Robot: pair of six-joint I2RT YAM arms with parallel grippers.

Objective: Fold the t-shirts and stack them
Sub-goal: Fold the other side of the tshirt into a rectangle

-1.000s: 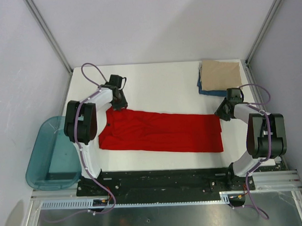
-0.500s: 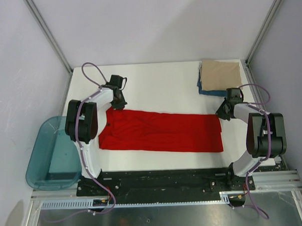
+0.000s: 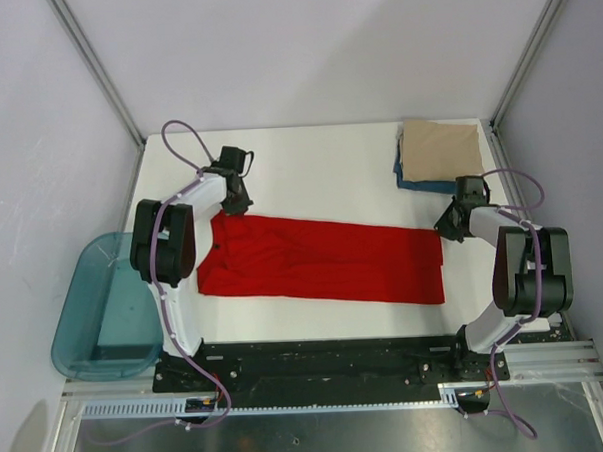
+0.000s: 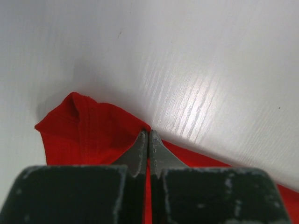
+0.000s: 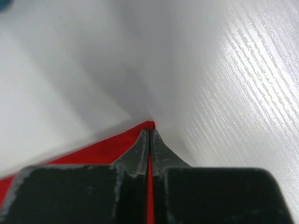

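Nearest, off the left edge of the desk [image 3: 319, 165], sits a translucent teal tub [image 3: 100, 310], well apart from the cloth. Next comes the red t-shirt [image 3: 323, 260], lying flat across the middle of the desk as a long band running left to right, with faint creases along its length. At its far left corner the left hand [image 4: 148, 140] is pinched closed on the fabric, and a small raised fold of red bunches just beside the fingertips. At the far right corner the right hand [image 5: 149, 137] is likewise clamped on the shirt's pointed tip. Farther back, in the desk's far right corner, a tan t-shirt [image 3: 440, 152] folded into a rectangle rests on a dark blue t-shirt [image 3: 420, 185] — only the blue one's near and left edges show.
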